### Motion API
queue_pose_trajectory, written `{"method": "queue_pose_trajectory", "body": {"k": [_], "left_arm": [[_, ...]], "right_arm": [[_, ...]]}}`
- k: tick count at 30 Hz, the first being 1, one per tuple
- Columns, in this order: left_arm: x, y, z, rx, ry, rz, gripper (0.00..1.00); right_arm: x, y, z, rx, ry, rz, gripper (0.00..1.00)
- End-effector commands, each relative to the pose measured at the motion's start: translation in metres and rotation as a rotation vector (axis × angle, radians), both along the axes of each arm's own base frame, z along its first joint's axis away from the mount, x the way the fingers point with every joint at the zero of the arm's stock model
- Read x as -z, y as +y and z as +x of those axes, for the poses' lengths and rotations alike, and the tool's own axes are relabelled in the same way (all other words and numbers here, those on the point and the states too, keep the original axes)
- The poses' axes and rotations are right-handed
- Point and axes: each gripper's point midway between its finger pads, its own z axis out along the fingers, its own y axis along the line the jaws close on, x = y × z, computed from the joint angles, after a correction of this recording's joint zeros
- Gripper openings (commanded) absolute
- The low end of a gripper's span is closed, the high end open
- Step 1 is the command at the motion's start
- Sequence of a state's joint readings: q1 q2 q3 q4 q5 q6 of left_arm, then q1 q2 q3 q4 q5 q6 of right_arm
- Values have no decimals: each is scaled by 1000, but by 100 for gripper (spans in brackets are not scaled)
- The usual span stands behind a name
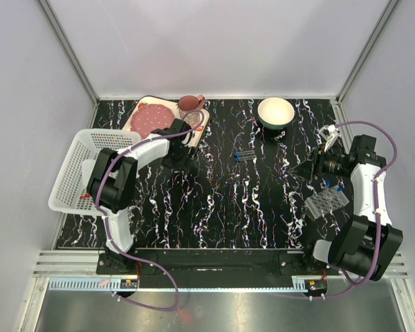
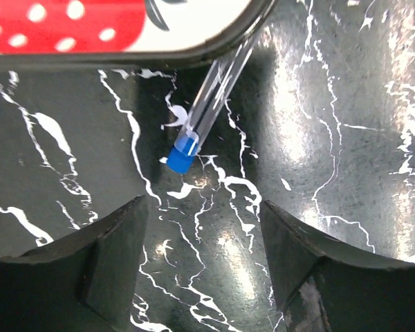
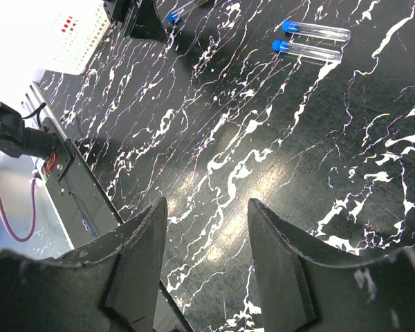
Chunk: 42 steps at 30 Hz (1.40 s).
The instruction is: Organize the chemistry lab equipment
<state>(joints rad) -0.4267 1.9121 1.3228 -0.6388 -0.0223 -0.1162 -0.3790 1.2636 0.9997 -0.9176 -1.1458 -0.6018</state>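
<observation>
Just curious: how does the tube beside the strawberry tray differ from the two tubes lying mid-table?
The lone tube runs up to the rim of the tray; the pair lies in the open. The lone tube sits before the left gripper, jaws open; the pair has no gripper close by. All are clear with blue caps.

Far end of test tube lost at strawberry tray rim.

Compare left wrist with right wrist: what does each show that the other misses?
Left wrist only: the edge of the strawberry-print tray. Right wrist only: two capped tubes lying side by side, and the white basket. Both: the marbled table, and likely the single blue-capped tube by the tray, small at the right view's top edge.
</observation>
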Motion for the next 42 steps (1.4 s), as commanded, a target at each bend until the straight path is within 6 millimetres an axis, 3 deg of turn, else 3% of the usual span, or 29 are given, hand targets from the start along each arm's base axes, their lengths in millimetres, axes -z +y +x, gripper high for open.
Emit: {"method": "queue_pose_trajectory", "body": {"k": [1,2,4,5,12,23,30,34,38,40,41,42], "left_arm": [[-33,4,35,43,-115,62,71],[-41,2,47,51,-135,66,71],[-30,5,49,61,-79,102,71],[-36,3,56,84,-93,100,71],[-27,-11,54,151,-46,38,70],[1,-15,52,159,32,14,54],[4,-23,48,153,47,-33,34],[12,-23,31,131,77,-60,12],[3,-38,10,123,82,-154,5],[-10,-52,-6,138,58,-230,5],[-27,-64,-15,164,45,-305,4],[-26,-72,-28,183,57,-343,4]], "right_arm": [[-7,5,-1,-24,-38,13,56],[-8,5,-1,-24,-41,12,56],[-8,4,-1,-22,-45,6,56],[-8,4,-2,-23,-45,5,56],[-7,4,-1,-22,-43,4,56],[-7,5,-2,-24,-45,6,56],[-8,5,-2,-26,-48,8,56],[-10,7,-5,-37,-66,8,56],[-16,10,-11,-58,-108,2,56],[-20,15,-19,-97,-142,5,57],[-22,17,-23,-116,-153,3,56],[-23,18,-25,-168,-228,-30,57]]}}
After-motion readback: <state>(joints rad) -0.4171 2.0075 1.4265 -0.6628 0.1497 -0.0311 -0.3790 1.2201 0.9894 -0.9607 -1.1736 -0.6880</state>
